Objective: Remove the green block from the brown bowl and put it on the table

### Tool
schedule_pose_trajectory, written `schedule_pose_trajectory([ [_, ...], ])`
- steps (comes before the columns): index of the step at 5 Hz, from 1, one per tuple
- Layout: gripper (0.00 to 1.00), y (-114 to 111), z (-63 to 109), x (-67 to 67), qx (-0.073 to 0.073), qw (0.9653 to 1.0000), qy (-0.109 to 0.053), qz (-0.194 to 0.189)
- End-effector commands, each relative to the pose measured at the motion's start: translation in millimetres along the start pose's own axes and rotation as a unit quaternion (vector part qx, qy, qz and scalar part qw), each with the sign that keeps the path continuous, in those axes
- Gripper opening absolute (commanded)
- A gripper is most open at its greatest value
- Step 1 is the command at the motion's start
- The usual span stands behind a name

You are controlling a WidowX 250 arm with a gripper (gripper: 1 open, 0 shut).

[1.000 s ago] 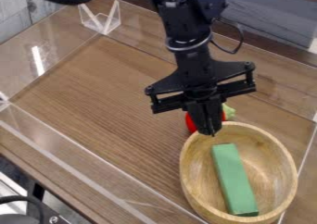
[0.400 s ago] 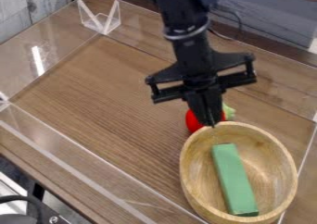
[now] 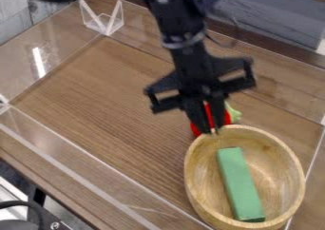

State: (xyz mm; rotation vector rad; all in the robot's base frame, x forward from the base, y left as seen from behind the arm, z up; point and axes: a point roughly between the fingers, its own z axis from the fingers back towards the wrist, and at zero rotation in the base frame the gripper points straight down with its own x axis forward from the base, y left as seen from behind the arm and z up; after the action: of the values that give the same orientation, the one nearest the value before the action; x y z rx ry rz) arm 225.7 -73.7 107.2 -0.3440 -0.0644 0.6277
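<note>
The green block point(image 3: 240, 183) lay flat inside the brown bowl point(image 3: 203, 192), at the near right of the table point(image 3: 102, 101). The gripper point(image 3: 208, 125) hung just beyond the far rim, whether its jaws were spread I cannot tell. It should open wide, then descend across the block's narrow sides.

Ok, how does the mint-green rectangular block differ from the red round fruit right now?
The mint-green rectangular block is a long flat bar; the red round fruit is rounded. The block lies inside the tan wooden bowl; the fruit sits on the table just outside the rim, partly hidden by the gripper. Neither is held.
</note>
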Motion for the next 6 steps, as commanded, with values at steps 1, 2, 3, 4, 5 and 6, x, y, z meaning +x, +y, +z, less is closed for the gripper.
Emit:
schedule_pose_trajectory([
  [1,1.0,-19,-8.6,-20.2,-0.007,0.9996,-0.022,0.016],
  [2,1.0,-30,-28.4,-38.3,0.0,0.9986,-0.031,0.042],
  [3,1.0,-38,-46.3,-42.3,0.01,0.9969,-0.044,0.064],
  [4,1.0,-42,-57.6,-41.0,0.025,0.9953,-0.055,0.075],
  [5,1.0,-43,-61.8,-48.0,0.039,0.9939,-0.064,0.081],
  [6,1.0,-40,-64.0,-50.9,0.049,0.9924,-0.067,0.091],
])
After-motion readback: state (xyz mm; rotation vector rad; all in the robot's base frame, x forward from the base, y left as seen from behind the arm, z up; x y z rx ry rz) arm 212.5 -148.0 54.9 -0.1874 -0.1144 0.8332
